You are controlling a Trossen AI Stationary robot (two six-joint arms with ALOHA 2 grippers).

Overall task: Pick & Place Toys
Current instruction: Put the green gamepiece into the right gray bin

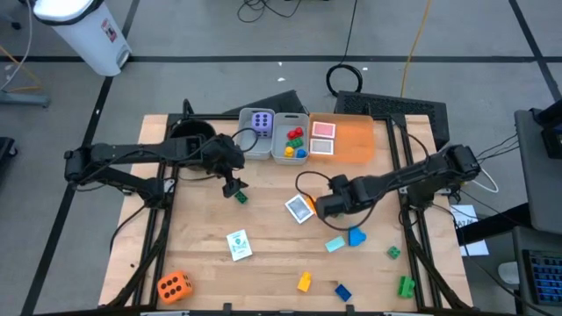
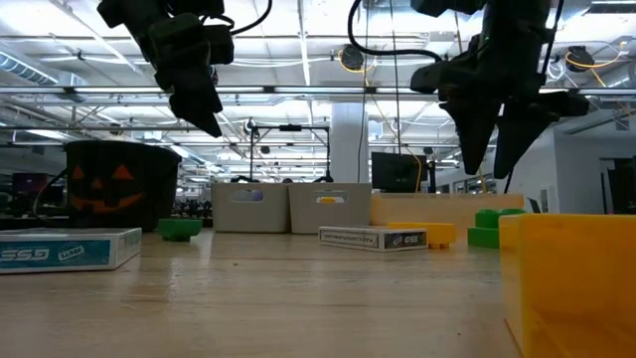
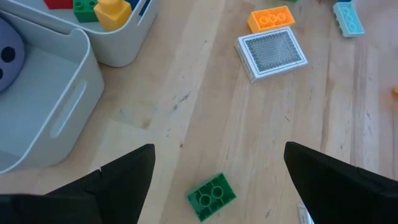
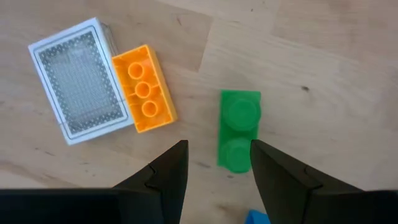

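My left gripper [image 1: 233, 186] hangs open above a small green brick [image 3: 211, 196] that lies flat on the wooden table, in front of the grey bins. My right gripper [image 1: 327, 208] stands open near the table's middle, pointing steeply down. Its fingers stand to either side of another green brick [image 4: 238, 130], above it and not touching. This brick lies flat on the table beside an orange brick [image 4: 144, 88] and a patterned card [image 4: 79, 79]. In the low view both grippers, the left gripper [image 2: 204, 114] and the right gripper [image 2: 489, 159], hang well clear of the tabletop.
Two grey bins at the far edge hold a purple die [image 1: 261, 121] and several small bricks [image 1: 295, 145]. An orange tray [image 1: 356, 140] beside them carries two cards. An orange die [image 1: 174, 285], a card [image 1: 238, 244] and several loose bricks [image 1: 356, 237] lie toward the near edge.
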